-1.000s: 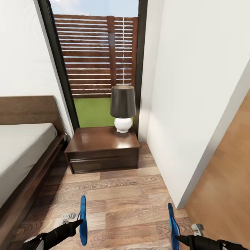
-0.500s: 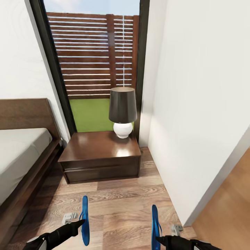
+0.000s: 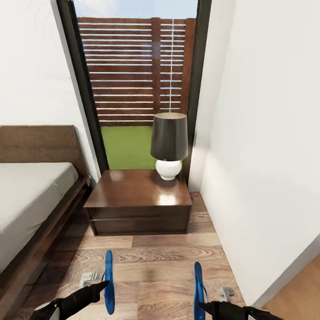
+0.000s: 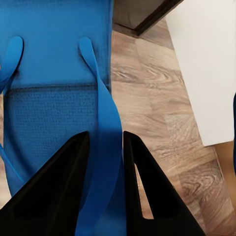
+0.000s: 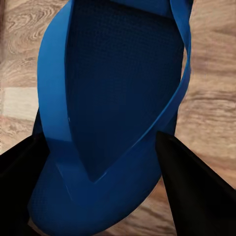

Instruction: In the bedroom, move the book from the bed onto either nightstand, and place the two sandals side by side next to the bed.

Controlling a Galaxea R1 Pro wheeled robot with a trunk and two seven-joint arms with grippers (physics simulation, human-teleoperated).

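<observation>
A blue sandal (image 3: 108, 282) is clamped edge-up in the left tool (image 3: 103, 284), its twin (image 3: 198, 291) likewise in the right tool (image 3: 202, 306), carried for placing beside the bed (image 3: 31, 195) at ten o'clock.

The bed (image 3: 31, 195) runs off the head view's left edge — only its right side and part of the headboard show. Both arms are cut by the near edge, and the left sandal (image 4: 59, 98) overruns the left wrist view.
</observation>
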